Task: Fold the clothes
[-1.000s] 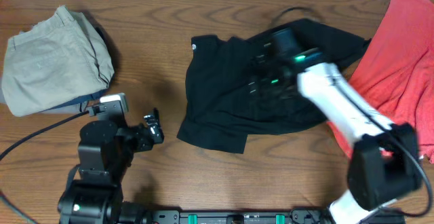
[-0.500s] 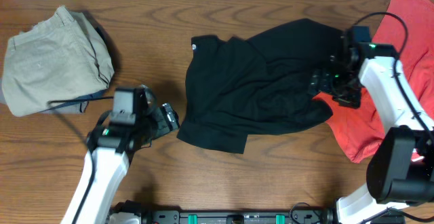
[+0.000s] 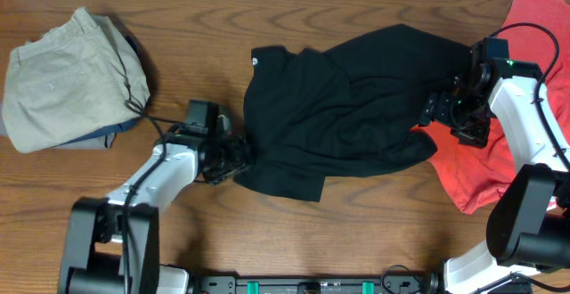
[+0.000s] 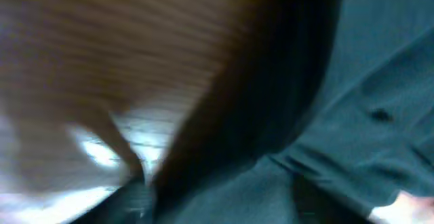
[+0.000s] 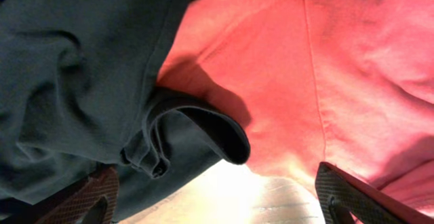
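L hand point(image 3: 235, 158) low at shirt point(image 3: 338, 107) edge

Left arm point(image 3: 151, 180): white link shell, black joint housings, thin black lead point(image 3: 153, 119) trailing from the wrist. Right arm point(image 3: 527, 125): same white-and-black build, with a black cable loop point(image 3: 534, 27) arching over the wrist. Right gripper point(image 5: 224, 200): dark fingers point(image 5: 352, 195) with ribbed pads.
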{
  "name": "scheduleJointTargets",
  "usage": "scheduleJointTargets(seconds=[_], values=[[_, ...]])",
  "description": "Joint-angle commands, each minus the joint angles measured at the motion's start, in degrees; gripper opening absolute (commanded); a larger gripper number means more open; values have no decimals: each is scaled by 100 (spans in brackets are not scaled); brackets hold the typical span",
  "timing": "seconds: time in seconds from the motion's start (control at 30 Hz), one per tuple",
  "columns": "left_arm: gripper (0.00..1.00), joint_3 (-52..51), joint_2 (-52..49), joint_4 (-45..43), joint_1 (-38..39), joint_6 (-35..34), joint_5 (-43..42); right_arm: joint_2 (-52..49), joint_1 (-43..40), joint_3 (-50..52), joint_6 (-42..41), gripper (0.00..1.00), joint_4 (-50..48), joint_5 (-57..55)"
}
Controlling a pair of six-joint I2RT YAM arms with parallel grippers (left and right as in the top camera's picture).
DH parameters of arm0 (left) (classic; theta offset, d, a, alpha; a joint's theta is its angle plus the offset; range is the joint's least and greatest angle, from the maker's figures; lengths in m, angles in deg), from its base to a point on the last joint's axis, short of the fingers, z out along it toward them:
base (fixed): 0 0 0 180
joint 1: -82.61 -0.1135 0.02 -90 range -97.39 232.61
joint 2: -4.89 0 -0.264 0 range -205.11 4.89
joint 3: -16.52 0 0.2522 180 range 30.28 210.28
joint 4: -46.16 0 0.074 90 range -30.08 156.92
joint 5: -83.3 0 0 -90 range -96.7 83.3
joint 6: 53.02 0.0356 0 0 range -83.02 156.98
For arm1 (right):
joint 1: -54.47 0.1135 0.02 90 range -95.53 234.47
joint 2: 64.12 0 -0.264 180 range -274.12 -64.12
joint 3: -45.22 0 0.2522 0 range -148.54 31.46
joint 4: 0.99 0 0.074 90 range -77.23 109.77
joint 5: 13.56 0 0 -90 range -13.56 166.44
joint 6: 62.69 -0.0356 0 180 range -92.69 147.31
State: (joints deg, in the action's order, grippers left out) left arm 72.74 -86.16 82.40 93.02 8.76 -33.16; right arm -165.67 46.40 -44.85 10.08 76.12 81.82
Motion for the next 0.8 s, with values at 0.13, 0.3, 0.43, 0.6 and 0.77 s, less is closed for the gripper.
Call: scheduleJointTargets(seconds=[0.13, 0.3, 0.43, 0.6, 0.77], values=[[6, 184, 4, 457, -28, 616, 992, 15, -28, 35, -116, 83, 179, -756], [6, 1443, 192, 1375, -697, 844, 3027, 15, -26, 35, -44, 43, 177, -752], [7, 2468, 195, 1565, -1209, 778, 3167, 15, -24, 37, -26, 22, 162, -715], [68, 2872, 197, 1794, -1453, 487, 2994, 13, -22, 39, 168, 22, 190, -603], [92, 2826, 155, 2898, -1305, 391, 1456, 2, -15, 144, 166, 23, 175, -595]])
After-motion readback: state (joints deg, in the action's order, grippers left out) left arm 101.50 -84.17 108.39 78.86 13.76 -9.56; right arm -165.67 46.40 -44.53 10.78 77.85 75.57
